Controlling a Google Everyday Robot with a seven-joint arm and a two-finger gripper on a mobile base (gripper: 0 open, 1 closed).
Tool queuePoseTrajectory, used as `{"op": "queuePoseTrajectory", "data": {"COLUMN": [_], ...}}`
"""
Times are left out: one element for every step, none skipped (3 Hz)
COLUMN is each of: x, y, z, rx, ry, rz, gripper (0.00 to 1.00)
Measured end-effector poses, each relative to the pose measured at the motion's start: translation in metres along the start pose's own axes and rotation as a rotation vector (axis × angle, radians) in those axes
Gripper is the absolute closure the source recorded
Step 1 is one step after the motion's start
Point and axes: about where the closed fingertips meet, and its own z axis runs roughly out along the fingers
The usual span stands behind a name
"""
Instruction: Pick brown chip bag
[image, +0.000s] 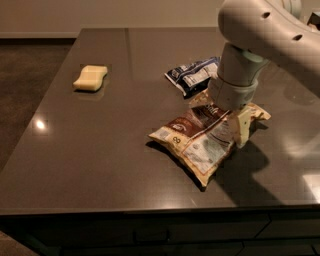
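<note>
Resting at the 2 o'clock edge of the brown chip bag (200, 142), the tool (239, 131) is well apart; whether it is closing I cannot tell. The bag lies toward the table's (125, 75) 4 o'clock. Catching only loose foil risks a slip on lifting.
</note>
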Motion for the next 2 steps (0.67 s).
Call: {"op": "queuePoseTrajectory", "data": {"x": [0.0003,-0.0019], "y": [-0.0028,-0.0038], "z": [0.0002,-0.0089], "rx": [-0.005,0.003], "ry": [0.014,0.019], "rz": [0.056,0.132], "gripper": [0.41,0.64]}}
